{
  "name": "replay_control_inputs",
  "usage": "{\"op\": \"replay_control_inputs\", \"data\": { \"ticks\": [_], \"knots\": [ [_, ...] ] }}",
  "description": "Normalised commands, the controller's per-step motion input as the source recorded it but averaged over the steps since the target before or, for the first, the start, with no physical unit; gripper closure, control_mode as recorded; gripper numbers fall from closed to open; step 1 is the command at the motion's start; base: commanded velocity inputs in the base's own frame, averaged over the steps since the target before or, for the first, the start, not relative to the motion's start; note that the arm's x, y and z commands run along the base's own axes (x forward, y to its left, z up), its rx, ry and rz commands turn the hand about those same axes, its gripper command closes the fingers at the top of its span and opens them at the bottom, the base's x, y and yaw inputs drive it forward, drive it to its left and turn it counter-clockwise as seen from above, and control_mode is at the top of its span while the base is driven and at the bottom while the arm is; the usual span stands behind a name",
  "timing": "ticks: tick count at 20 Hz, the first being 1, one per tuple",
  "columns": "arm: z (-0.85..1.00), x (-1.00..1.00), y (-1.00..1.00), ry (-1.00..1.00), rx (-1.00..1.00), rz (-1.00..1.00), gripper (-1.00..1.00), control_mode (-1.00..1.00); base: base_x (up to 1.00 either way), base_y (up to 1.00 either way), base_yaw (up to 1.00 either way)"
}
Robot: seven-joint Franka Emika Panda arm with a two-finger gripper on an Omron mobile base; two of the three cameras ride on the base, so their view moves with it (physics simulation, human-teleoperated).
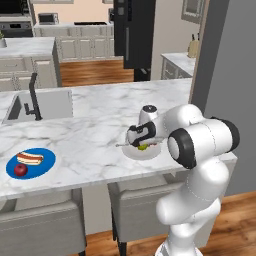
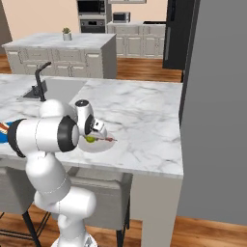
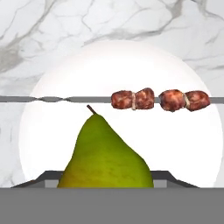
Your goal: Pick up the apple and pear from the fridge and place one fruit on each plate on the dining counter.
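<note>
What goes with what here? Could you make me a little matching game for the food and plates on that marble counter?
Things:
1. yellow-green pear
2. small round red apple
3. skewer of brown meat chunks
4. black faucet

Places:
A. on the bright blue round plate, beside a hot dog
B. at the inset sink
C. lying across the pale whitish round plate
D. between the gripper fingers, over the pale plate

Pairs: 1-D, 2-A, 3-C, 4-B
</note>
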Motion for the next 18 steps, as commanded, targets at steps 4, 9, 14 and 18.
{"op": "replay_control_inputs", "data": {
  "ticks": [4,9,14,18],
  "knots": [
    [-0.03,-0.06,0.0,0.0,0.0,0.0,1.0,-1.0,0.0,0.0,0.0],
    [0.0,0.0,0.0,0.0,0.0,0.0,-1.0,-1.0,0.0,0.0,0.0],
    [0.02,0.0,0.0,0.0,0.0,0.0,-1.0,-1.0,0.0,0.0,0.0],
    [0.16,0.0,0.0,0.0,0.0,0.0,-1.0,-1.0,0.0,0.0,0.0]
  ]
}}
